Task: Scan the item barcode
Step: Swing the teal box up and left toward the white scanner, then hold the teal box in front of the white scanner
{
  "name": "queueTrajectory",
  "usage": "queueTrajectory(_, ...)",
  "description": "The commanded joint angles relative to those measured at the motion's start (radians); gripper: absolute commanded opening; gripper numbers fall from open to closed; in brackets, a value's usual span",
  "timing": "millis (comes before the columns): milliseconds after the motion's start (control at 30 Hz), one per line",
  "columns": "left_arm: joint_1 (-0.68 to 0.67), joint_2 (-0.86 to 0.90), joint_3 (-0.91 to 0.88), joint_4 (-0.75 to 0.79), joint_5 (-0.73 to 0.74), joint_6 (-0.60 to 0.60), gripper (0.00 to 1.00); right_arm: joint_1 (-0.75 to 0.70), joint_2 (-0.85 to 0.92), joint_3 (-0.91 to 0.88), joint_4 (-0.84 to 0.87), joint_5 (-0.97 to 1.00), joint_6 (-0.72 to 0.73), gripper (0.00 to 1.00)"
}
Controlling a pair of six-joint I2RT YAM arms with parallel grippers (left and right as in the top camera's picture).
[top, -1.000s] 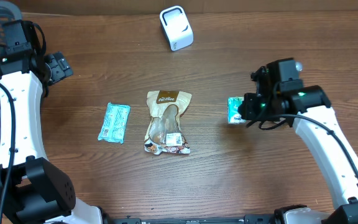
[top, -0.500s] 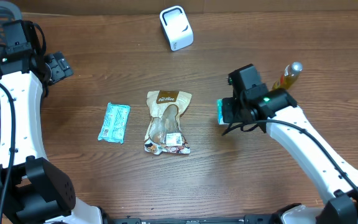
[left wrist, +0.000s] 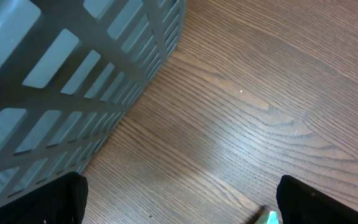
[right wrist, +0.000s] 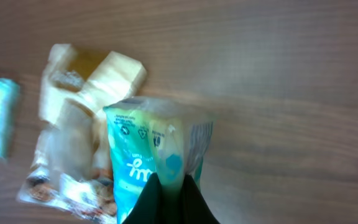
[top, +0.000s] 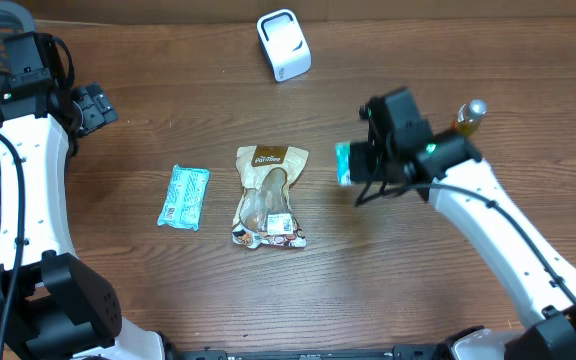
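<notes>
While pinched in the right hand (right wrist: 169, 198), teal packet (right wrist: 154, 146), white script illegible; left hand (top: 96, 105) spread.

Snack bag (top: 270, 197), brown top and clear window, lies flat on the wood table (top: 368, 285), left of the right gripper (top: 353, 165). A flat teal pack (top: 184, 197) sits further left, apart from the bag. Amber bottle with silver cap (top: 468, 117) is off to that gripper's right; grey slotted basket (left wrist: 73, 74) is just beside the left gripper (top: 93, 105).
</notes>
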Motion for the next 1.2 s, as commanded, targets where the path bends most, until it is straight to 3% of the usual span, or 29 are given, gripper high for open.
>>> queueTrajectory(0, -0.003, -0.009, 0.018, 0.002, -0.012, 0.011, 0.99, 0.003, 0.008, 0.297, -0.088, 0.011, -0.026, 0.03)
queueTrajectory(133, -0.003, -0.009, 0.018, 0.002, -0.012, 0.011, 0.99, 0.005, 0.077, 0.560, -0.187, 0.091, -0.074, 0.03)
queueTrajectory(233, -0.003, -0.009, 0.018, 0.002, -0.012, 0.011, 0.99, 0.007, 0.128, 0.660, -0.159, 0.147, -0.131, 0.04)
queueTrajectory(400, -0.003, -0.009, 0.018, 0.002, -0.012, 0.011, 1.00, 0.007, 0.215, 0.665, 0.037, 0.242, -0.235, 0.04)
queueTrajectory(1167, -0.003, -0.009, 0.018, 0.002, -0.012, 0.011, 0.99, 0.158, 0.772, 0.665, 0.869, 0.577, -1.170, 0.04)
